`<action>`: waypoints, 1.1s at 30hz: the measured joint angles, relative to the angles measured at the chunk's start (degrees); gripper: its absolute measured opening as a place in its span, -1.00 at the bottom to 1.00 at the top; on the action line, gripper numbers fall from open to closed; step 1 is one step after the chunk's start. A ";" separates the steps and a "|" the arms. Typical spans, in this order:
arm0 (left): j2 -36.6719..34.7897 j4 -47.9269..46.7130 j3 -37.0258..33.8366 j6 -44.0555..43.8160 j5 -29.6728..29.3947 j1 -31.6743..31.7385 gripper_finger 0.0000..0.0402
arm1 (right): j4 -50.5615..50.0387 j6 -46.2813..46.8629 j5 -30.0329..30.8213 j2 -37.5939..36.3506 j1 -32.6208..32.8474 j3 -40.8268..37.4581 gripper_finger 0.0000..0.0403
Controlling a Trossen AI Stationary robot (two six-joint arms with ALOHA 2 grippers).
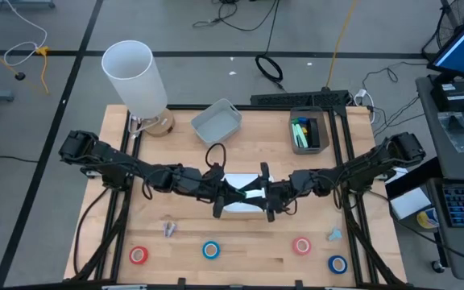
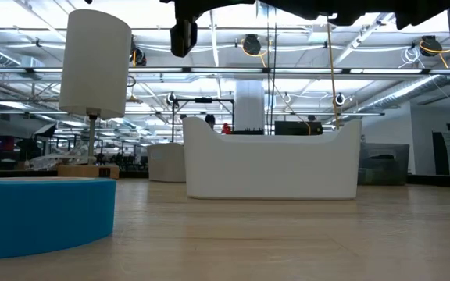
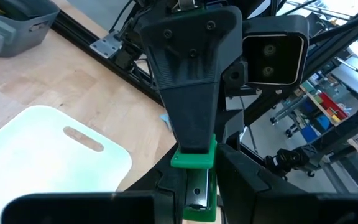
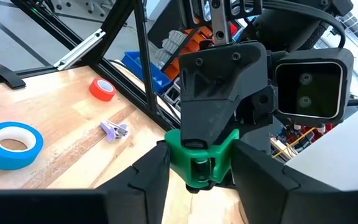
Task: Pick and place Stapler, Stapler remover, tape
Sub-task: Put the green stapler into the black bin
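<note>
A small green stapler (image 4: pixel 201 155) hangs in mid-air over the white tray (image 1: pixel 240 207) at the table's middle. Both arms meet there. My left gripper (image 3: pixel 194 202) comes from the left and is shut on the stapler. My right gripper (image 4: pixel 201 177) comes from the right, its fingers against the stapler's two sides. Red tape (image 1: pixel 138 255), blue tape (image 1: pixel 210 250), red tape (image 1: pixel 300 246) and blue tape (image 1: pixel 337 263) lie flat along the near edge. Two small staple removers (image 1: pixel 170 229) (image 1: pixel 333 234) lie just behind them. My left gripper pinches one end of the stapler (image 3: pixel 196 186) between its two fingers, coming level from the table's left. The stapler is clear of the tray below. My right gripper has the stapler's other end (image 4: pixel 178 155) between its two fingers (image 4: pixel 148 180), which lie against both green sides. It comes level from the table's right. The stapler spans the gap between the two grippers.
A grey bin (image 1: pixel 216 121) and a dark bin (image 1: pixel 308 131) holding green items stand at the back. A white lamp shade (image 1: pixel 135 76) rises at the back left. Black frame rails (image 1: pixel 345 185) run along both sides.
</note>
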 joint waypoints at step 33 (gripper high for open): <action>0.07 1.05 0.00 1.55 -1.93 1.11 -0.14 | 0.18 0.94 -0.31 -0.11 -0.92 0.04 -0.60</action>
